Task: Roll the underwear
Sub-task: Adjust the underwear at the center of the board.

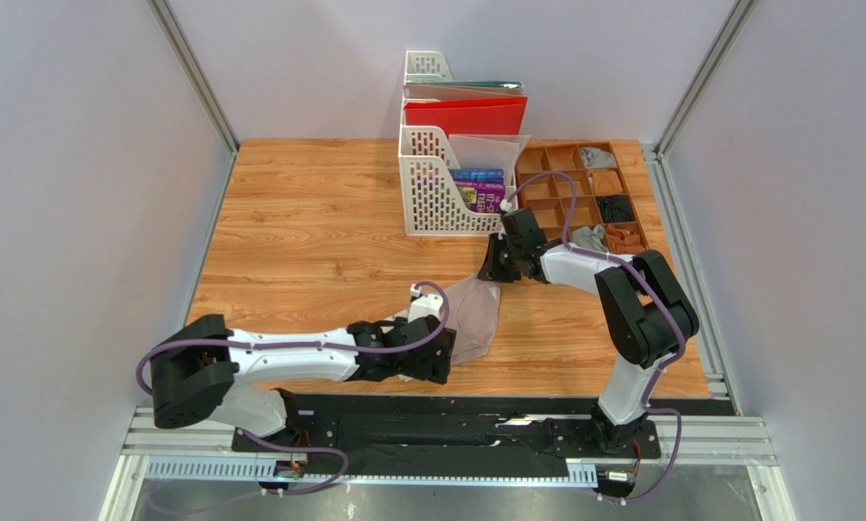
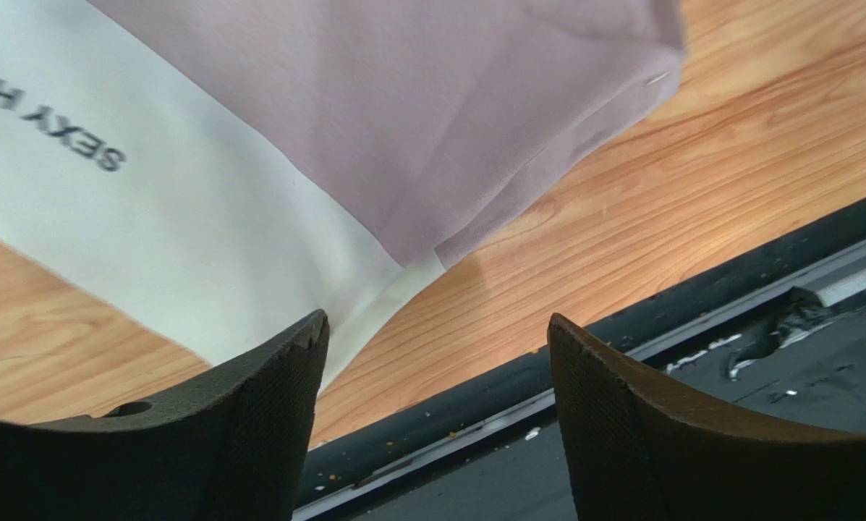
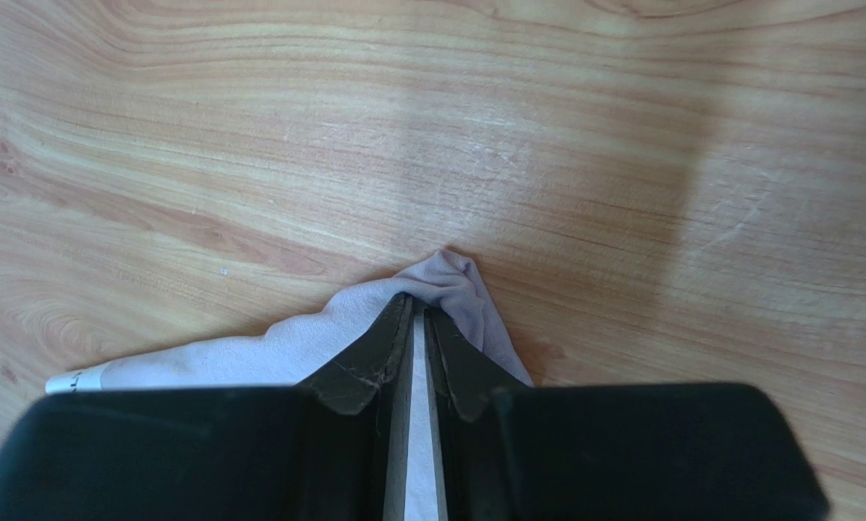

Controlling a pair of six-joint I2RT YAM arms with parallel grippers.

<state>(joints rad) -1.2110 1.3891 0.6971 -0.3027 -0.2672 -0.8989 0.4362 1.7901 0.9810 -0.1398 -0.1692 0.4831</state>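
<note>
The pale pinkish-beige underwear [image 1: 474, 315] lies on the wooden table's front middle, its cream edge band [image 2: 176, 233] printed with dark letters. My right gripper [image 1: 496, 271] is shut on its far corner, and the cloth [image 3: 296, 342] bunches around the tips [image 3: 417, 309]. My left gripper [image 1: 446, 364] is open at the garment's near corner. In the left wrist view, the left gripper [image 2: 437, 337] has its left finger [image 2: 263, 402] at the band's edge and nothing between the jaws. A grey cloth [image 1: 589, 236] sits in a compartment of the wooden organizer.
A white file rack [image 1: 448, 190] with red folders and books stands behind the garment. A wooden compartment organizer [image 1: 562, 185] with small cloth bundles is at the back right. The black base rail [image 2: 665, 326] runs along the table's near edge, just beyond my left fingers.
</note>
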